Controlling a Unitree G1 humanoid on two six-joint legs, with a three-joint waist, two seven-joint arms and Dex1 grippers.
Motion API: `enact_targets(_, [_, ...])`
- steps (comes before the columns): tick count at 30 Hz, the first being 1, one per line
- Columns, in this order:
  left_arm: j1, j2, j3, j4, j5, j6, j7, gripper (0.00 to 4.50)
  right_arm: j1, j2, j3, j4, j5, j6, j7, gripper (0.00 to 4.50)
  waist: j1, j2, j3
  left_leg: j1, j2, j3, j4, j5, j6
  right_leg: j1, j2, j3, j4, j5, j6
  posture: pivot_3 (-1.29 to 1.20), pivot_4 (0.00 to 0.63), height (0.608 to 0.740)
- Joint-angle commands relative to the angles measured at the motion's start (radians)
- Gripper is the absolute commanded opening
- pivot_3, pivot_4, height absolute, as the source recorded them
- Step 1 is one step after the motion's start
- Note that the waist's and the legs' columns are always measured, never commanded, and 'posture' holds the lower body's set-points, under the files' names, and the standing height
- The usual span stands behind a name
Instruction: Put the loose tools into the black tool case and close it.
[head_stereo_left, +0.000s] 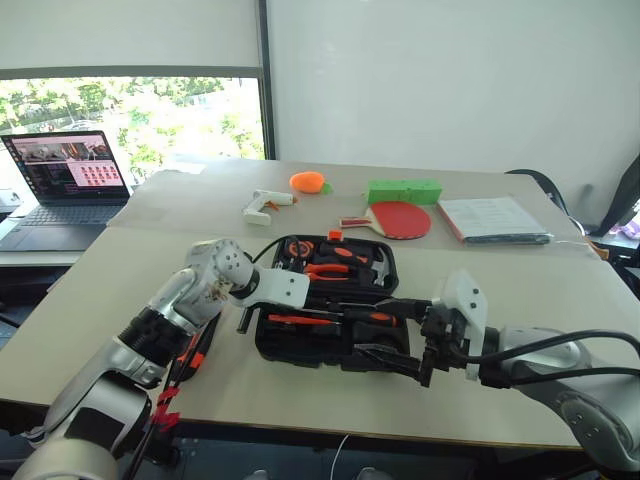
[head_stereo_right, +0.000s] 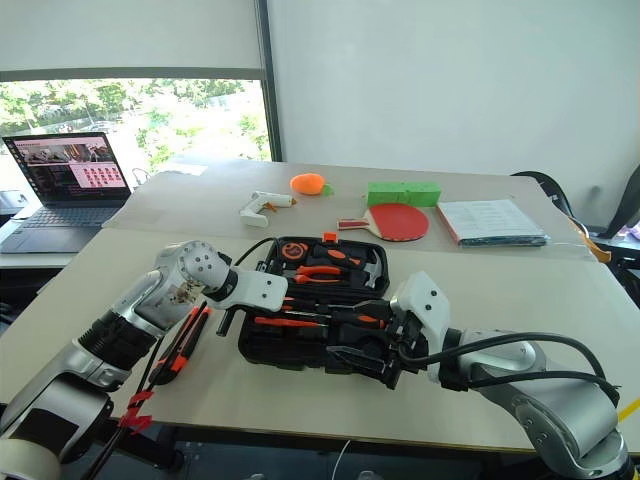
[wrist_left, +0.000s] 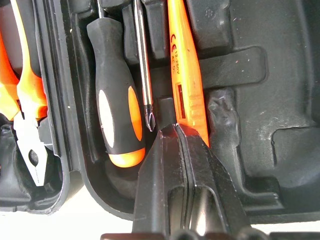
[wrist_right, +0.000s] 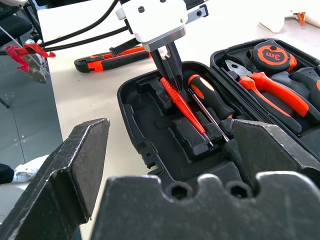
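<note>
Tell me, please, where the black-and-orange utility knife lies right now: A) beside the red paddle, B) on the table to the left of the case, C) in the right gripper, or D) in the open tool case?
B: the utility knife lies on the table, outside the left wall of the open tool case, behind the left gripper.

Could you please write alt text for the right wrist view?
The shut left claw presses its tip on a slim orange tool in the open case, beside a screwdriver. The right claw's open fingers frame the foreground.
</note>
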Motion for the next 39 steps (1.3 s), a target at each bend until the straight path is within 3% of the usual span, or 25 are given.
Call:
enact_targets(1, [0.012, 0.024, 0.019, -0.055, -0.012, 0.015, -0.021, 0.05, -0.01, 0.001, -0.016, -0.02, -0.003, -0.028, 0.005, 4.5, -0.001, 0.0, 0.0, 0.0, 0.0, 0.0, 0.0, 0.0, 0.0, 0.0, 0.0, 0.0, 0.0, 0.0, 0.0, 0.0, 0.15, 0.736])
enact_targets(12, [0.078, 0.049, 0.0, -0.129, -0.002, 0.028, -0.034, 0.05, -0.006, 0.0, -0.012, -0.02, -0.006, -0.03, 0.009, 4.5, -0.001, 0.0, 0.0, 0.0, 0.0, 0.0, 0.0, 0.0, 0.0, 0.0, 0.0, 0.0, 0.0, 0.0, 0.0, 0.0, 0.15, 0.736])
enact_targets(39, [0.203, 0.081, -0.018, -0.155, 0.112, -0.134, 0.04, 0.05, -0.012, 0.026, 0.005, 0.004, -0.019, -0.035, 0.012, 4.5, -0.008, 0.005, -0.003, 0.002, 0.001, 0.001, -0.001, -0.001, 0.001, 0.001, 0.0, 0.001, -0.001, 0.0, -0.001, 0.0, 0.15, 0.736])
